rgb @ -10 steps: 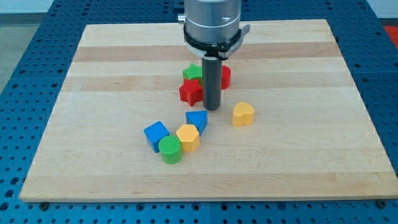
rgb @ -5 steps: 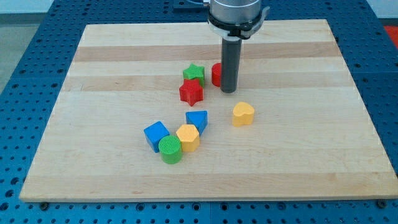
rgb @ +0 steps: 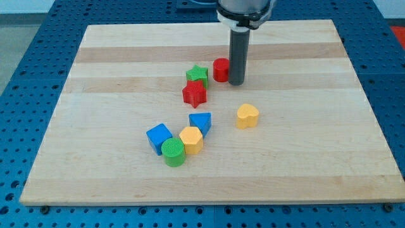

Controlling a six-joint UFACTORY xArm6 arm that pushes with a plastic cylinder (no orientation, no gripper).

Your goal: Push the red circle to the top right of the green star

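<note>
The red circle (rgb: 220, 69) stands on the wooden board just to the upper right of the green star (rgb: 197, 75), close to it. My tip (rgb: 236, 82) is down on the board right against the red circle's right side. A red star (rgb: 194, 94) sits directly below the green star, touching it.
A yellow heart (rgb: 247, 116) lies below and to the right of my tip. A blue block (rgb: 200, 122), a yellow hexagon (rgb: 190, 139), a blue cube (rgb: 159, 137) and a green cylinder (rgb: 173, 152) cluster toward the view's bottom left. The board (rgb: 316, 158) has blue pegboard around it.
My tip moved up and to the right, from below the red circle to its right side. The red circle has shifted slightly up, away from the red star.
</note>
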